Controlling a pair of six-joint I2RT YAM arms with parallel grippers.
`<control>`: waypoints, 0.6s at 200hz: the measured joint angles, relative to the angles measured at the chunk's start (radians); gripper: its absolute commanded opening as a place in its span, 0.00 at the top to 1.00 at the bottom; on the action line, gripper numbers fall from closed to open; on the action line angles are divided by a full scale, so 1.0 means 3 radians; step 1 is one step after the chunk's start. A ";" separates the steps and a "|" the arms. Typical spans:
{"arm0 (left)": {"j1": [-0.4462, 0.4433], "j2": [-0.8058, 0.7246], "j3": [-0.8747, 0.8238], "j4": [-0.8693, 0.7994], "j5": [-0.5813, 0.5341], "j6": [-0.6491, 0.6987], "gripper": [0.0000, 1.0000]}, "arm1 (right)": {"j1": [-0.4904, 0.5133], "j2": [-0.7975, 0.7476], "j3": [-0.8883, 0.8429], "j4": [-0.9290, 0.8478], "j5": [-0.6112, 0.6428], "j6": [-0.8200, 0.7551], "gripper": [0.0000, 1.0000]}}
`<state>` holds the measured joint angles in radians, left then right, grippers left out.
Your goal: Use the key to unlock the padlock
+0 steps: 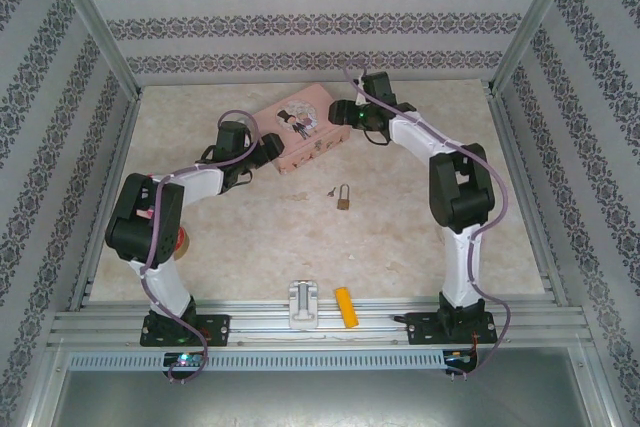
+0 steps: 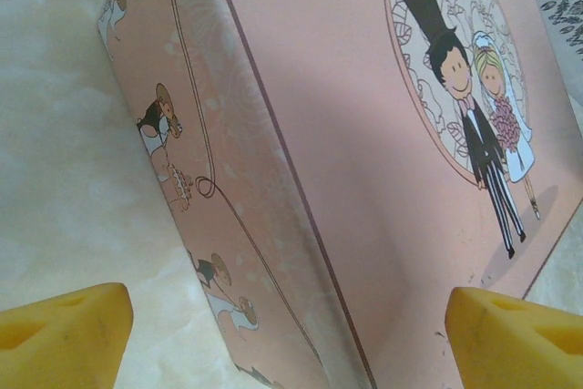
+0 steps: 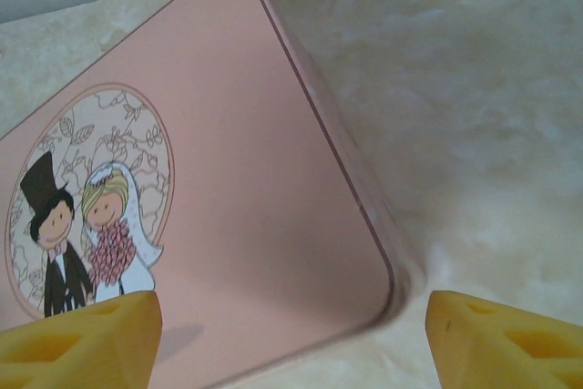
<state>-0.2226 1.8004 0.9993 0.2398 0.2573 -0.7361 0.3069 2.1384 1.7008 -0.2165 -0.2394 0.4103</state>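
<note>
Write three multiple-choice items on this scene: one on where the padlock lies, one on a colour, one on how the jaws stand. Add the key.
1. The padlock lies:
A) on the bare table, nearer the arm bases than the tin
B) on the tin's lid
C) in the left arm's jaws

2. The tin is:
A) green
B) blue
C) pink

3. Both arms' jaws are:
A) shut tight, fingertips touching
B) open, fingertips wide apart
C) shut on the padlock

Answers:
1 A: the top view shows it on the table, apart from the tin.
2 C: lid and sides are pink in all three views.
3 B: each wrist view shows yellow fingertips far apart, holding nothing.
</note>
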 measured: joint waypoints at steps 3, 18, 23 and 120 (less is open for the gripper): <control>0.0003 0.0014 0.0014 -0.0001 0.0006 -0.0005 0.15 | -0.0004 0.0029 0.0028 -0.0004 -0.0015 0.0000 0.24; 0.0019 0.0081 0.0092 0.0000 0.0023 -0.0009 0.19 | -0.0014 0.0154 0.0160 -0.0020 -0.0084 -0.0008 0.27; 0.0024 0.0107 0.0121 -0.0001 0.0034 -0.0010 0.22 | -0.0014 0.0181 0.0188 -0.0033 -0.0094 -0.0010 0.29; 0.0132 0.0509 0.0651 -0.0028 0.0216 0.0008 0.45 | 0.0017 -0.0154 -0.0361 0.0086 -0.0023 -0.0003 0.51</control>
<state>-0.1829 1.9530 1.1946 0.2314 0.3222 -0.7338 0.3119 2.0922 1.5925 -0.1905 -0.2462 0.4095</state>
